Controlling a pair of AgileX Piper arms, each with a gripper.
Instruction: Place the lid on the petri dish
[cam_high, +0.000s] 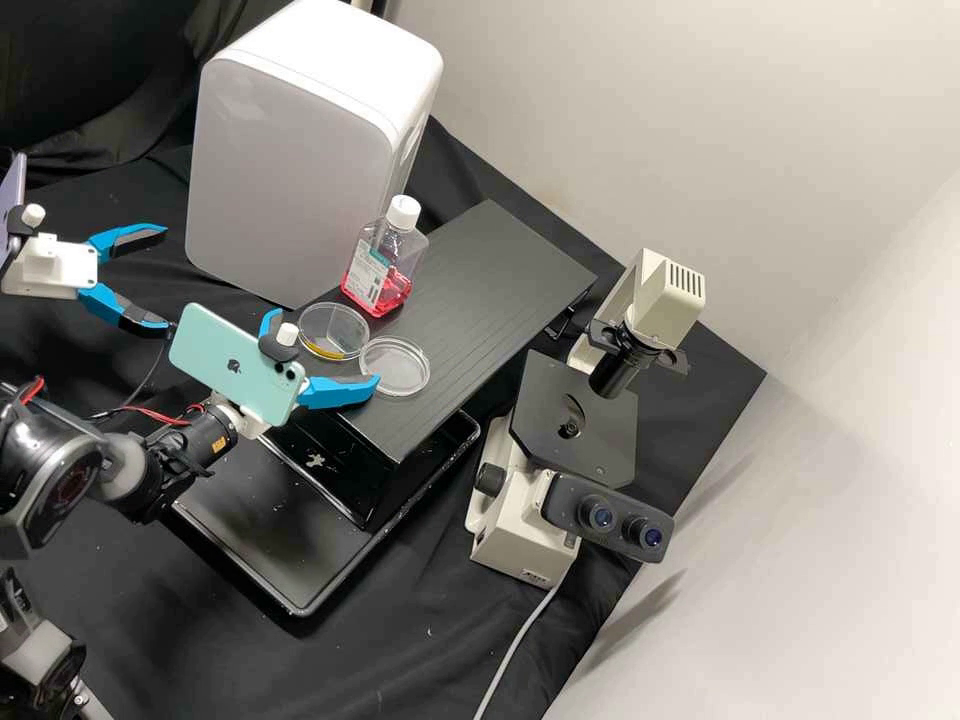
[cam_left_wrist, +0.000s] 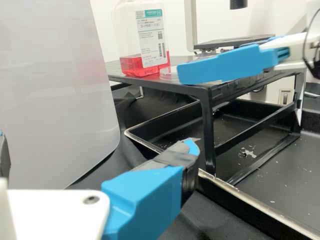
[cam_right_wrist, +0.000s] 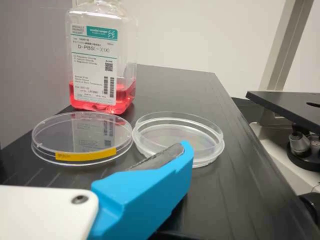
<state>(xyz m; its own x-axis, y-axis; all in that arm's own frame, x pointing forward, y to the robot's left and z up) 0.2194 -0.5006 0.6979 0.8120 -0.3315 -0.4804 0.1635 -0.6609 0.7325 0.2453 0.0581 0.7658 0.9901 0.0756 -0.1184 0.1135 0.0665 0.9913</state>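
Note:
Two clear round petri pieces lie side by side on a black raised shelf (cam_high: 500, 270). One bears a yellow label (cam_high: 331, 331) (cam_right_wrist: 81, 137); the other is plain (cam_high: 394, 366) (cam_right_wrist: 178, 137). I cannot tell which is the lid. My right gripper (cam_high: 325, 350) is open at the shelf's near edge. Its fingers straddle the labelled piece's near side and do not touch it. One blue finger (cam_right_wrist: 150, 185) is at the plain piece's near edge. My left gripper (cam_high: 165, 278) hangs open farther left, in front of the white box and holding nothing. Its finger (cam_left_wrist: 165, 180) sits low beside the tray.
A bottle of pink liquid (cam_high: 385, 262) stands on the shelf just behind the dishes. A large white box (cam_high: 300, 140) sits behind the shelf on the left. The shelf stands in a black tray (cam_high: 290, 520). A microscope (cam_high: 590, 430) is to the right.

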